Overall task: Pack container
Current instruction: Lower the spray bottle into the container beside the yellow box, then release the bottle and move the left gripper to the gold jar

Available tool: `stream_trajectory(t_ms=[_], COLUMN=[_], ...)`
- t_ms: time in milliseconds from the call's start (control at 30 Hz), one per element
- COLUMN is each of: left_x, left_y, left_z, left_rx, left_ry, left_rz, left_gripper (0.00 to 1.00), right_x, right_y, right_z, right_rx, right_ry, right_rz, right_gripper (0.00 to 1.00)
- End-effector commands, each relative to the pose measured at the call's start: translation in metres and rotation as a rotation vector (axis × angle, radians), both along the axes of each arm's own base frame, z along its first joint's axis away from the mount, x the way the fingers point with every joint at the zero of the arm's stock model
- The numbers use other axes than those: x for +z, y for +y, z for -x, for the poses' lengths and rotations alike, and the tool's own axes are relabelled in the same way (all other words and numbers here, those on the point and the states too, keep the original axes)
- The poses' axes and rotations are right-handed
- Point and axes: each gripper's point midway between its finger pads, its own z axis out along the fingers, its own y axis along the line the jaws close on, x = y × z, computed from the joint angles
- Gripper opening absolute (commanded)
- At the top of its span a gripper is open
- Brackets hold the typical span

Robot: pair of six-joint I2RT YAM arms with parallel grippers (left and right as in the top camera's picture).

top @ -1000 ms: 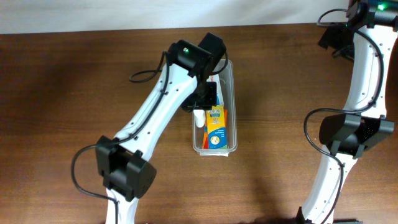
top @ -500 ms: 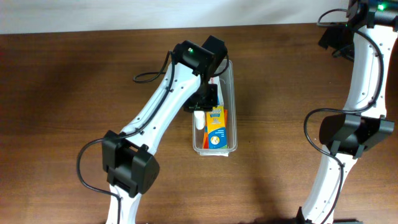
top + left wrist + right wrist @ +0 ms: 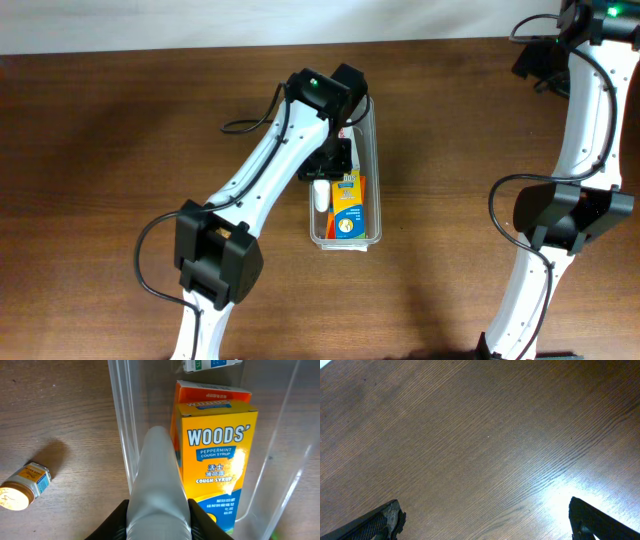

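container (image 3: 372, 170): clear long bin on the surface (image 3: 120, 150), mid-scene in the overhead view, partly under the wrist of the left arm (image 3: 270, 170)
left fingers (image 3: 116, 525): clamped on a white tube (image 3: 159, 485), one finger on each side of its wide end
white tube: inside the container, running along one long wall, narrow end pointing further in; can't tell if it touches the container floor
yellow box (image 3: 217, 460): "WOODS' peppermint cough syrup", flat in the container, just beside the tube on the side away from that wall
orange box (image 3: 212, 394): in the container, partly under the yellow box, its far end sticking out
white box (image 3: 212, 364): in the container beyond the orange box, only an edge in view
jar (image 3: 22, 489): small, gold lid, blue-and-white label, on the surface outside the container, near the wall the tube lies along
right fingers (image 3: 387, 519): spread wide, nothing between them, only bare surface below; well apart from the container
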Motion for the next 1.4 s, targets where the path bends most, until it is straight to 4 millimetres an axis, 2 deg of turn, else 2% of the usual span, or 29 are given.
stream_trajectory(t_ms=[0,133,500,533,600,1033,1200,1367], left_x=[-0.016,-0.022,-0.021,-0.021,-0.021,-0.021,-0.009,0.025], left_y=[-0.004,-0.004,-0.003,-0.003,-0.003,-0.003,-0.003,-0.005], left_z=[0.0,0.003,0.007,0.007,0.008,0.007,-0.005,-0.033], left_rx=[-0.004,-0.003,-0.002,-0.002,-0.002,-0.001,-0.014,-0.014], left_ry=[0.037,0.065,0.083,0.083,0.083,0.081,0.038,-0.083], left_rz=[-0.02,-0.025,-0.024,-0.024,-0.024,-0.023,0.007,0.078], left_gripper=[0.26,0.26,0.27,0.35,0.41,0.42,0.41,0.44], right_x=[0.002,0.002,0.002,0.002,0.002,0.002,0.002,0.002], right_y=[-0.003,-0.003,-0.003,-0.003,-0.003,-0.003,-0.003,-0.003], right_z=[-0.002,-0.002,-0.002,-0.002,-0.002,-0.002,-0.002,-0.002], right_rx=[-0.011,-0.011,-0.011,-0.011,-0.011,-0.011,-0.011,-0.011], right_ry=[-0.008,-0.008,-0.008,-0.008,-0.008,-0.008,-0.008,-0.008], right_rz=[0.018,0.018,0.018,0.018,0.018,0.018,0.018,0.018], right_gripper=[0.98,0.99,0.98,0.98,0.98,0.98,0.98,0.98])
